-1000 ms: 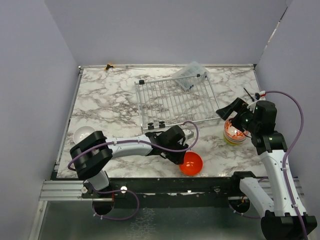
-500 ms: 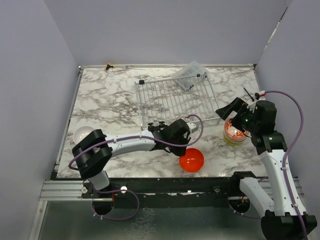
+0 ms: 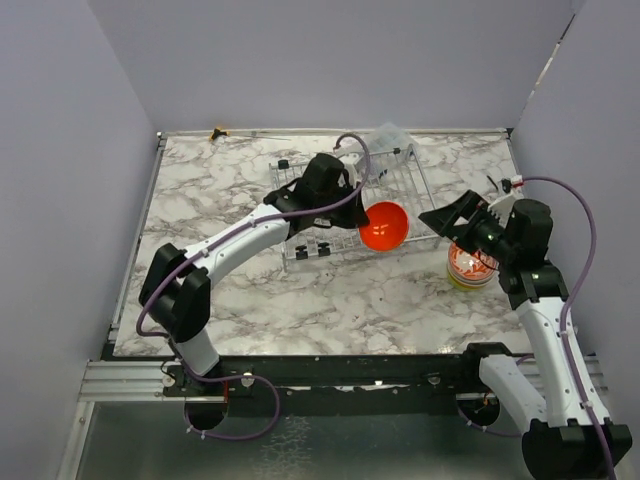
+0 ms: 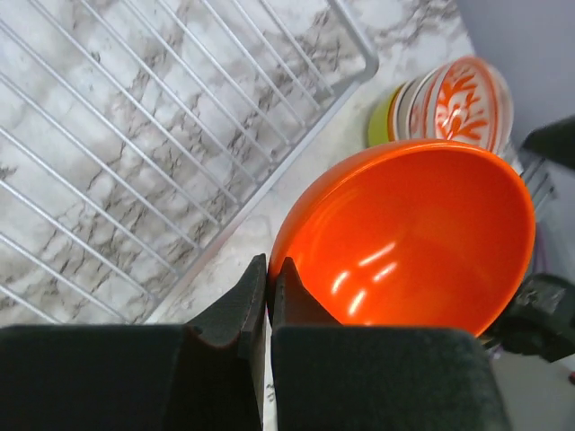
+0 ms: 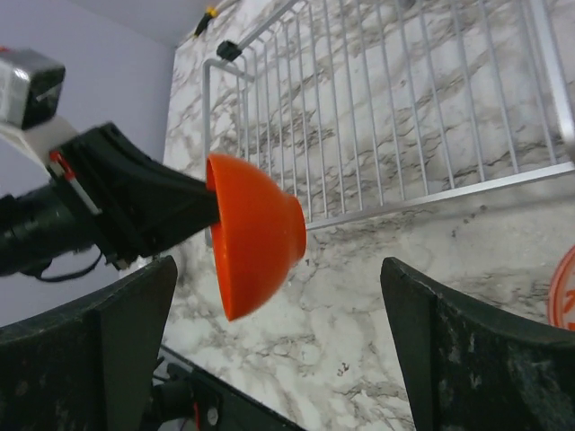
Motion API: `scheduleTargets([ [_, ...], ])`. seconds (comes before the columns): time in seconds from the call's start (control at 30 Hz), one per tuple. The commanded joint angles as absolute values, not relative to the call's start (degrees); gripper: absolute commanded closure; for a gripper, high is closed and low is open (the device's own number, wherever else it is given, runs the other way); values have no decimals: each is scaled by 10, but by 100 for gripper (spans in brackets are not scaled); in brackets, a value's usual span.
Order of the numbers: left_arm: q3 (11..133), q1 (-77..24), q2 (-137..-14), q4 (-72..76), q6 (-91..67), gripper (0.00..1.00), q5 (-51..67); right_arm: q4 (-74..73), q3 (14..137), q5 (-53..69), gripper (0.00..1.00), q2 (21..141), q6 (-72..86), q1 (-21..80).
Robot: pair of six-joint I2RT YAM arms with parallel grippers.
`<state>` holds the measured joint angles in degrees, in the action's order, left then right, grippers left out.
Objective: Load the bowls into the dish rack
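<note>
The marble counter [image 3: 230,290] carries the dish rack [image 3: 330,215], a flat silver wire grid lying toward the far right part of the counter. A clear plastic bag [image 3: 387,148] rests on the rack's far right corner.

The left arm reaches out across the rack. Its left tool [image 3: 361,211] is clamped shut on the rim of an orange bowl [image 3: 384,227]. The wrist view shows the two fingers pinching the near edge of the rim, one inside and one outside. The bowl is off the counter, tilted, with its hollow turned up and away from the tool. It hangs over the rack's near right corner, short of the rack's edge on the side of the stack.

The right tool [image 3: 456,221] has its jaws spread wide with nothing between them. It hovers near the right edge of the counter, pointed toward the orange bowl and apart from it.

Just beneath and beside that tool stands a stack of bowls [image 3: 470,268]. A white bowl with a red pattern is on top and a lime-yellow one shows lower down.

A single white bowl [image 3: 165,268] sits at the left edge of the counter, well apart from both tools.
</note>
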<state>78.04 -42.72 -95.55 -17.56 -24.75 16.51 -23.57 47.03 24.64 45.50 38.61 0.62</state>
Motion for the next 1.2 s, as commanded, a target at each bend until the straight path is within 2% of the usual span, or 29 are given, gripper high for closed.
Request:
scheduleTargets([
  [0.0,840,-409,-1011,-130,-329,100,258,-134,430,382,0,503,446,3],
  [0.23,910,-389,-1078,-122,-386,100,326,-54,424,426,0,565,495,3],
  [0.47,945,-382,-1111,-108,-416,100,368,-70,435,427,1,621,500,3],
  [0.83,958,-374,-1135,-81,-473,100,390,3,432,399,2,635,518,3],
  [1.03,952,-369,-1139,-79,-483,100,390,25,438,384,20,641,525,3],
  [1.17,946,-366,-1138,-79,-483,100,379,24,441,372,28,638,513,3],
])
